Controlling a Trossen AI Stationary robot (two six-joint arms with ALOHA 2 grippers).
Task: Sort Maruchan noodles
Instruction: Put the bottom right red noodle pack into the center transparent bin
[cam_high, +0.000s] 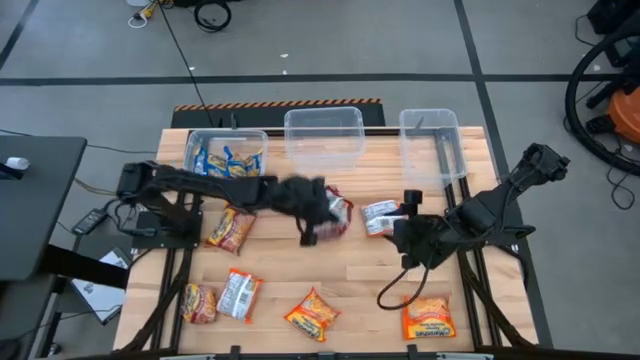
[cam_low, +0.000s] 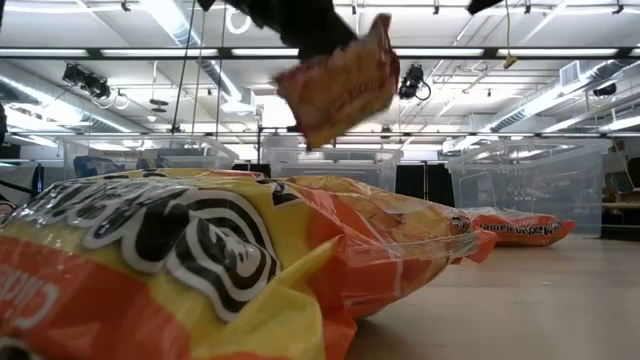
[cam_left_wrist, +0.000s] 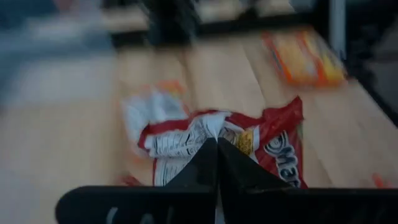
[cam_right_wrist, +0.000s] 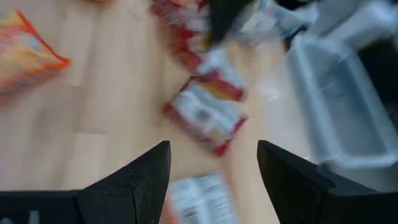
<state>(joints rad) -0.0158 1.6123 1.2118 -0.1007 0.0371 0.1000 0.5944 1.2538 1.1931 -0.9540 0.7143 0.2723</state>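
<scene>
While its two dark fingers are pinched together on a dark red-and-silver plastic noodle packet (cam_high: 336, 212), the left gripper (cam_high: 318, 222) reaches out over the middle of the pale wooden slat table (cam_high: 350, 280). In the left wrist view the fingers (cam_left_wrist: 217, 163) meet at a point on the packet's crumpled white-and-red edge, and the low view shows that packet (cam_low: 340, 82) hanging tilted in the air, clear of the tabletop.

Just right of the held packet, a second red-and-silver packet (cam_high: 380, 216) lies flat on the wood. The right gripper (cam_high: 408, 238) hovers right beside it on the near-right side, its fingers (cam_right_wrist: 134, 180) spread wide apart and holding nothing.

Farther out, an orange-and-yellow packet (cam_high: 231, 229) lies to the left of the left gripper. Along the near edge lie another orange one (cam_high: 199, 303), a red-and-silver one (cam_high: 238, 295) touching it, an orange-and-yellow one (cam_high: 312, 314) near the middle, and an orange one (cam_high: 428, 318) at the near right.

At the far edge stand three clear plastic tubs in a row. The left tub (cam_high: 192, 150) holds several blue-and-yellow packets (cam_high: 225, 161). The middle tub (cam_high: 324, 138) and the right tub (cam_high: 432, 143) show no packets inside.
</scene>
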